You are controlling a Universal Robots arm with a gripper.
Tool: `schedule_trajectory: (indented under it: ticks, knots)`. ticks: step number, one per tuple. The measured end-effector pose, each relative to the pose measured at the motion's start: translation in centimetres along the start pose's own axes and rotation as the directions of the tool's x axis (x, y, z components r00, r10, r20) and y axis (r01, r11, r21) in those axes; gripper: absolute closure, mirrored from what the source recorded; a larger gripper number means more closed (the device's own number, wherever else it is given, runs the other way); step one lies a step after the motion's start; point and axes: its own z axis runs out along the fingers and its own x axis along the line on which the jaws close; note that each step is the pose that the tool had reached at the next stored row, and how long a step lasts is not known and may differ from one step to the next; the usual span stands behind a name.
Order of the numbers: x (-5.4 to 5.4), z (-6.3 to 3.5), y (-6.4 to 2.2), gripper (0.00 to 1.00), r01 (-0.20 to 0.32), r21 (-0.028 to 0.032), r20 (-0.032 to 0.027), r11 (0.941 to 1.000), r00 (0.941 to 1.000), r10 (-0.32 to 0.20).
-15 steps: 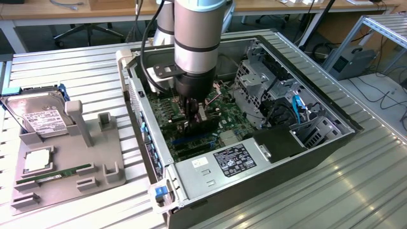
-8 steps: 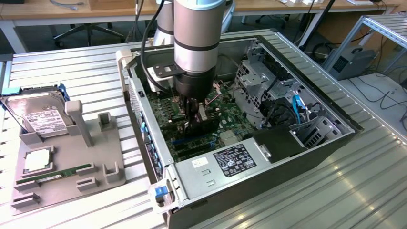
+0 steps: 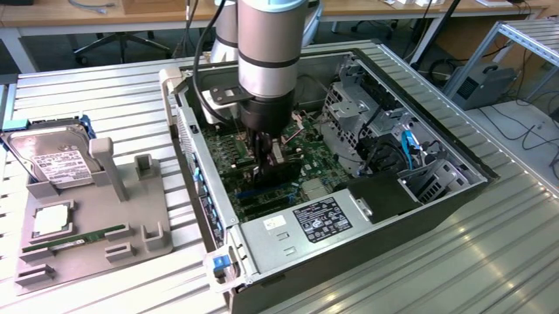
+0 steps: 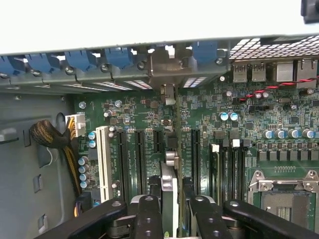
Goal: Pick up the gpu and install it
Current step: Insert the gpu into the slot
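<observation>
The gpu (image 3: pixel 277 175), a thin dark card, stands on edge inside the open computer case (image 3: pixel 349 275), down at the motherboard (image 3: pixel 225 163). My gripper (image 3: pixel 266 157) reaches straight down into the case and is shut on the card's upper edge. In the wrist view the gpu (image 4: pixel 169 174) is seen edge-on between my gripper's (image 4: pixel 174 214) black fingers (image 4: pixel 148 214). It runs in line with the long black expansion slots (image 4: pixel 140 159), and its pale metal bracket end (image 4: pixel 168 94) is at the case's rear slot openings. Whether the card is fully seated I cannot tell.
A grey parts fixture (image 3: pixel 88 255) on the exterior view's left holds a silver hard drive (image 3: pixel 57 160), a processor (image 3: pixel 51 219) and a green memory stick (image 3: pixel 74 241). Inside the case are the power supply (image 3: pixel 315 222), drive cage (image 3: pixel 349 111), a white slot (image 4: pixel 103 162) and the processor socket (image 4: pixel 284 199).
</observation>
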Motion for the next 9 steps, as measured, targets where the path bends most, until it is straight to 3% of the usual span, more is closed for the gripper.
schedule_trajectory:
  ticks: [9]
  knots:
    - [-0.23,-0.02,0.00,0.73,0.000,0.0001,-0.0006,1.0000,1.0000,0.000]
